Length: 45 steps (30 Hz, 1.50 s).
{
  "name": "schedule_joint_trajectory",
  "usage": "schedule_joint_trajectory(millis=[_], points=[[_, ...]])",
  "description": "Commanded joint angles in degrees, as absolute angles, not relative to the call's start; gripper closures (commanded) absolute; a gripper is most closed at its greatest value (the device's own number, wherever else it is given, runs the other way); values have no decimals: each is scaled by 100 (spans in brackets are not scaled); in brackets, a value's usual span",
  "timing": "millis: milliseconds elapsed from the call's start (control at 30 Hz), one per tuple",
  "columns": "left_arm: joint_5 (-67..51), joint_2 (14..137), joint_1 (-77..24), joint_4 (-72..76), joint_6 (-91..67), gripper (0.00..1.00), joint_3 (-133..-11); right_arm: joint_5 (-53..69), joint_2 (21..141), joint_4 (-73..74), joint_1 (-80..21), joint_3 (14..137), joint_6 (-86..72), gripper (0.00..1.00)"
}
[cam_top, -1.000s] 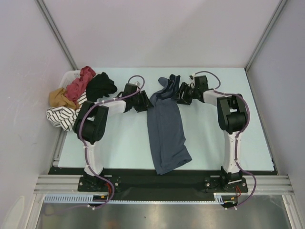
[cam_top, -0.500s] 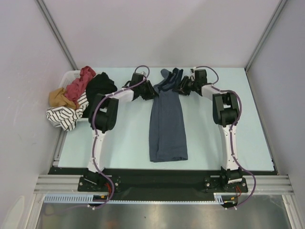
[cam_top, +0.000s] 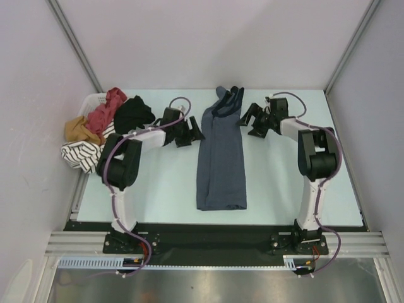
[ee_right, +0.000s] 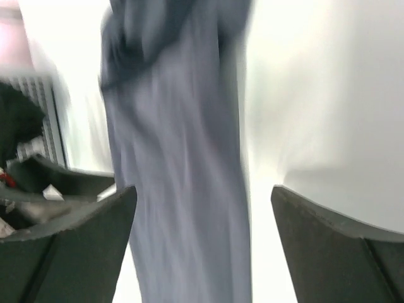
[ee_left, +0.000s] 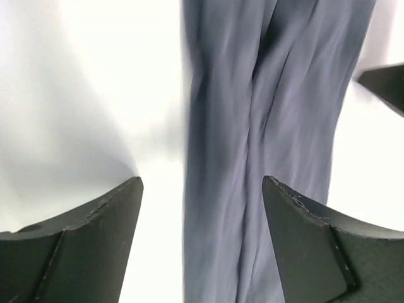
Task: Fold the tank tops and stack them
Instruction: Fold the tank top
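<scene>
The slate blue-grey tank top (cam_top: 221, 158) lies flat as a long narrow strip down the middle of the table, its darker-trimmed straps (cam_top: 228, 100) at the far end. My left gripper (cam_top: 194, 133) stands open just left of its upper part, apart from the cloth. My right gripper (cam_top: 248, 120) stands open just right of the straps. In the left wrist view the blue-grey cloth (ee_left: 252, 126) runs beyond the open left gripper (ee_left: 202, 181). The right wrist view shows the same cloth (ee_right: 177, 158) beyond the open right gripper (ee_right: 203, 189). A brick red tank top (cam_top: 107, 107) lies crumpled in the pile at far left.
A white basket (cam_top: 95, 99) at the table's far left corner holds the red top, a black garment (cam_top: 134, 113), a tan one (cam_top: 79, 129) and a striped one (cam_top: 82, 153). Walls close in the table at the back and both sides.
Both grippers let go of the top's strap end, opened wide and drew back to either side. The top, dragged away from me and straightened, now lies flat.
</scene>
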State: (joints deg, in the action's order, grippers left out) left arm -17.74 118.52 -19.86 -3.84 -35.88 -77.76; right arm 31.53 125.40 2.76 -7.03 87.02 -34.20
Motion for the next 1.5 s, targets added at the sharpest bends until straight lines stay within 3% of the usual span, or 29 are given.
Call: schedule_joint_trajectory(millis=[0, 233, 400, 633, 1033, 1233, 1300, 1333, 1433, 1467], points=[[-1609, 10751, -2021, -246, -3322, 18, -6588, 2823, 11209, 272, -826, 7545, -3208, 5], [-1126, 8609, -2592, -412, -3559, 19, -4370, 1539, 8836, 1282, -1344, 5206, -2769, 32], [-1045, 7727, -3269, -703, -3762, 21, -3421, 942, 7308, 2177, -2107, 4089, -2961, 36], [-862, 6892, -4095, -1020, -4270, 23, -2708, 677, 6180, 2707, -3066, 3236, -3787, 33], [-1353, 7136, -4535, -27, -4922, 31, -1987, 598, 6671, 2048, -3946, 2839, -4526, 40], [-1424, 7347, -4623, 202, -5001, 46, -1986, 580, 6706, 1995, -4113, 2848, -4614, 55], [-1380, 7348, -4658, 202, -5027, 48, -1943, 580, 6689, 2004, -4157, 2839, -4623, 66], [-1354, 7365, -4667, 202, -5036, 55, -1942, 589, 6680, 2013, -4183, 2830, -4632, 69], [-1275, 7426, -4693, 220, -5054, 64, -1942, 633, 6680, 2004, -4219, 2830, -4641, 81], [-1257, 7435, -4702, 228, -5054, 69, -1934, 668, 6680, 2004, -4227, 2839, -4632, 90]])
